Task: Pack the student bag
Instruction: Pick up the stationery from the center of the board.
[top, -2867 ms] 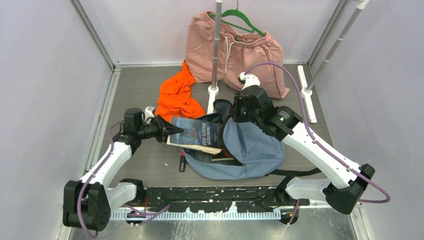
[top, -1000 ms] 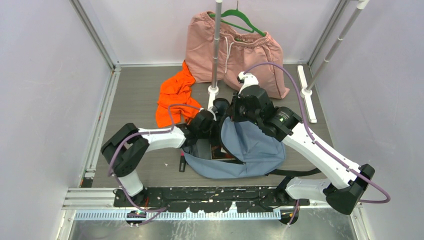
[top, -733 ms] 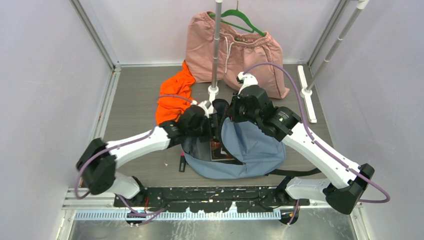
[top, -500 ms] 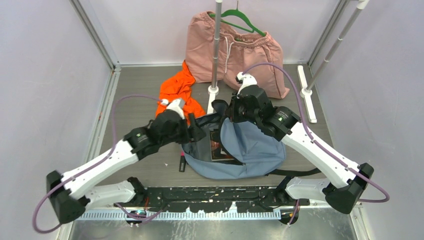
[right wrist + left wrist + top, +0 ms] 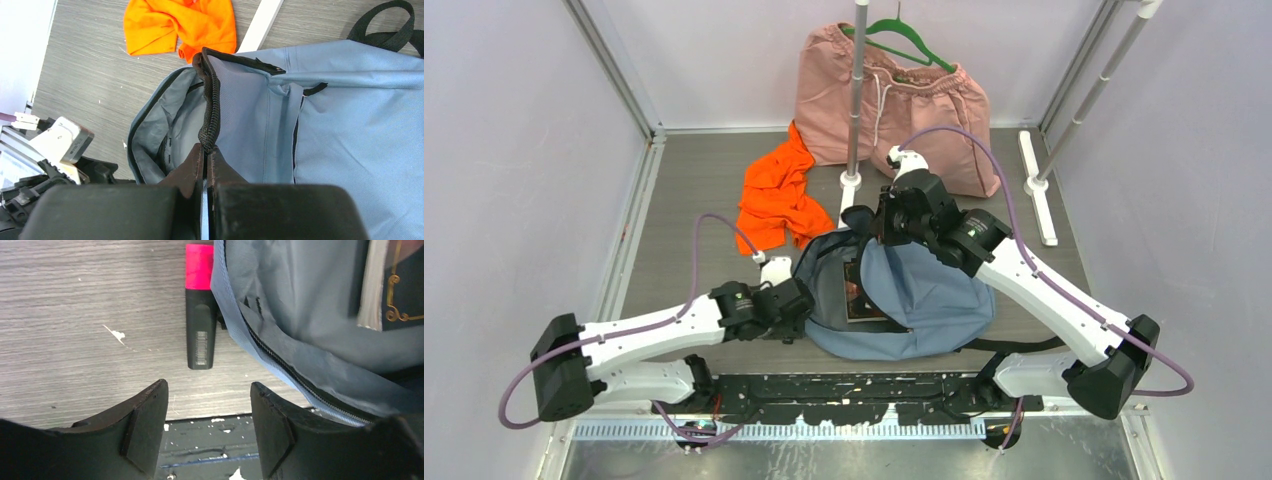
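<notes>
The grey-blue student bag (image 5: pixel 934 300) lies in the middle of the table with its mouth open to the left. A dark book (image 5: pixel 860 290) lies inside it and also shows in the left wrist view (image 5: pixel 395 285). My right gripper (image 5: pixel 873 222) is shut on the bag's black mesh top edge (image 5: pixel 210 110) and holds the opening up. My left gripper (image 5: pixel 796 318) is open and empty, low over the table by the bag's left rim (image 5: pixel 280 347). A black highlighter with a pink cap (image 5: pixel 200 325) lies just beyond its fingertips (image 5: pixel 150 405), partly under the rim.
An orange garment (image 5: pixel 774 195) lies behind and left of the bag. Pink drawstring shorts (image 5: pixel 904 100) hang on a green hanger at the back. A rack pole's white foot (image 5: pixel 850 190) stands just behind the bag; another foot (image 5: pixel 1034 185) is at the right.
My left gripper carried the book into the bag, let it go, and pulled back left and nearer, down over the highlighter. My right gripper kept hold of the bag's edge.
</notes>
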Robot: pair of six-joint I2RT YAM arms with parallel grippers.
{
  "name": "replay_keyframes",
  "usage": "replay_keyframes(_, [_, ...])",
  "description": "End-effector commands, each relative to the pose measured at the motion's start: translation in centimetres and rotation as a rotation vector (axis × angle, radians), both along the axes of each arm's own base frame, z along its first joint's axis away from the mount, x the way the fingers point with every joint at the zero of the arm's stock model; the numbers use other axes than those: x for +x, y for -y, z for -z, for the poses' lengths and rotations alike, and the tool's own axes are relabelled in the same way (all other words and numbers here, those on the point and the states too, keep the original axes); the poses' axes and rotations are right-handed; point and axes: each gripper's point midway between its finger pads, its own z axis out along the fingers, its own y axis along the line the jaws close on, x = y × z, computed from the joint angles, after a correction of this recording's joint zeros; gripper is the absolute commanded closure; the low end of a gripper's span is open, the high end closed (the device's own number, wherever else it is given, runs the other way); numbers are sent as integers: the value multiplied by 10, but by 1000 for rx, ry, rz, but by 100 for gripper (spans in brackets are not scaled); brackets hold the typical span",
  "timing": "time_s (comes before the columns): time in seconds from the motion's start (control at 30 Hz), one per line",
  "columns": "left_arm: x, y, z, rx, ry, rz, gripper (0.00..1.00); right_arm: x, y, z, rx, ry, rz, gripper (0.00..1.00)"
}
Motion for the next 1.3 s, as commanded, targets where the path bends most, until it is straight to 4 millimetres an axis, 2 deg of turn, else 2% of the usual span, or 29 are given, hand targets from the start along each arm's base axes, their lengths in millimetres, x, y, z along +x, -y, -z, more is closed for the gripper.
replay_keyframes(0.0, [17,-2,0,49,86,-40,39,10,-4,-28,74,82,20,99])
replay_keyframes(0.1, [17,-3,16,68,84,-14,40,10,-5,-26,76,78,16,99])
replay_keyframes(0.23, [14,-18,36,107,90,-18,40,10,-5,-26,77,80,17,99])
replay_keyframes(0.43, [11,-7,41,7,107,26,41,11,-8,-23,73,66,12,99])
replay_keyframes(0.67, [10,13,56,-17,60,83,41,11,-14,-24,97,56,3,99])
replay_keyframes(0.9, [17,1,80,50,-25,27,45,10,-14,-25,106,53,5,99])
replay_keyframes(1.0, [19,-1,83,30,-25,5,51,10,-13,-24,104,51,7,99])
replay_keyframes(1.1, [20,-10,77,58,-20,-23,66,10,-13,-24,101,52,8,99])
replay_keyframes(1.17, [23,-18,65,83,4,-48,78,10,-14,-23,103,50,7,99])
replay_keyframes(1.2, [27,-23,53,87,27,-75,87,11,-14,-23,104,50,4,99])
replay_keyframes(1.27, [32,-36,33,111,66,-107,97,11,-16,-24,108,48,-2,99])
